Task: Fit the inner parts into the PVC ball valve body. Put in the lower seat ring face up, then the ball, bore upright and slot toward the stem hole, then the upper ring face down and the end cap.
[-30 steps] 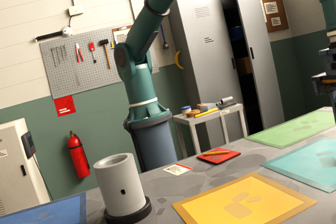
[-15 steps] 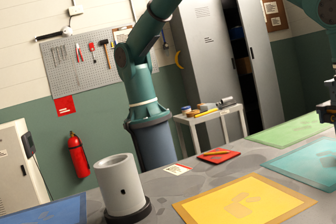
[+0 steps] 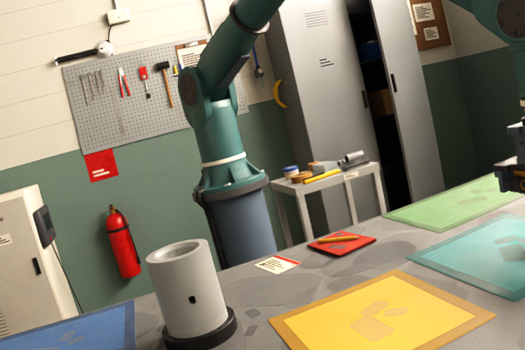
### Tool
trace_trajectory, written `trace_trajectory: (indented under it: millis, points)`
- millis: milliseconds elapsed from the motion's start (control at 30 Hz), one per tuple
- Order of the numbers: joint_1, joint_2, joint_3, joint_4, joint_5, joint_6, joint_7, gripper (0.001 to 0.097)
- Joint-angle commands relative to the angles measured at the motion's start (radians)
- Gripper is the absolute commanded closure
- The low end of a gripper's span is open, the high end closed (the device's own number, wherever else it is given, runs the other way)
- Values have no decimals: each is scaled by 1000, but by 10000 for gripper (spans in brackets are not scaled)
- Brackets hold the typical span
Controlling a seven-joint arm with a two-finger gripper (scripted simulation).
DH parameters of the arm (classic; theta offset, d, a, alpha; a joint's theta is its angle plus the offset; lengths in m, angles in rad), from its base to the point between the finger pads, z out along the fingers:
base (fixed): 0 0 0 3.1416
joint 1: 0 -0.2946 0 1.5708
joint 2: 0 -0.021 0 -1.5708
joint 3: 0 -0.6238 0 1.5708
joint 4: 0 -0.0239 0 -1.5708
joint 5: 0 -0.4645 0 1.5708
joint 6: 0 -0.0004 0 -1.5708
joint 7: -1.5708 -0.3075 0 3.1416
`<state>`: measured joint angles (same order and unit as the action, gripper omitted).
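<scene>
My gripper (image 3: pixel 511 176) is cut off by the right edge of the picture, low over the far end of the green mat (image 3: pixel 453 203); its fingertips are out of sight and I cannot tell whether it is open or holds anything. The grey valve body (image 3: pixel 187 286) stands upright in a black base at the front left of the bench, its top opening empty at the rim and a small stem hole facing the camera. No seat rings, ball or end cap are in sight.
A red tray (image 3: pixel 342 243) with a yellow pencil lies behind the yellow mat (image 3: pixel 381 314). A teal mat (image 3: pixel 479 253) lies right, a blue mat (image 3: pixel 80 331) front left, a white card (image 3: pixel 277 263) by the arm's base (image 3: pixel 237 219).
</scene>
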<state>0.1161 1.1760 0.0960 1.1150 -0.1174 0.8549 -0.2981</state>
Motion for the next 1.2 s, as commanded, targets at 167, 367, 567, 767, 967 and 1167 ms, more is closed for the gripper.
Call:
trace_trajectory:
  millis: [167,367,567,767,967,1167]
  points:
    - [0,-1,0,-1,0,0,0,569]
    - [0,0,0,-1,0,0,0,769]
    - [0,0,0,0,0,0,0,948]
    - [0,0,0,0,0,-1,0,948]
    - [-1,-14,1,2,1,11,0,948]
    - [-2,-65,5,5,3,55,-1,948]
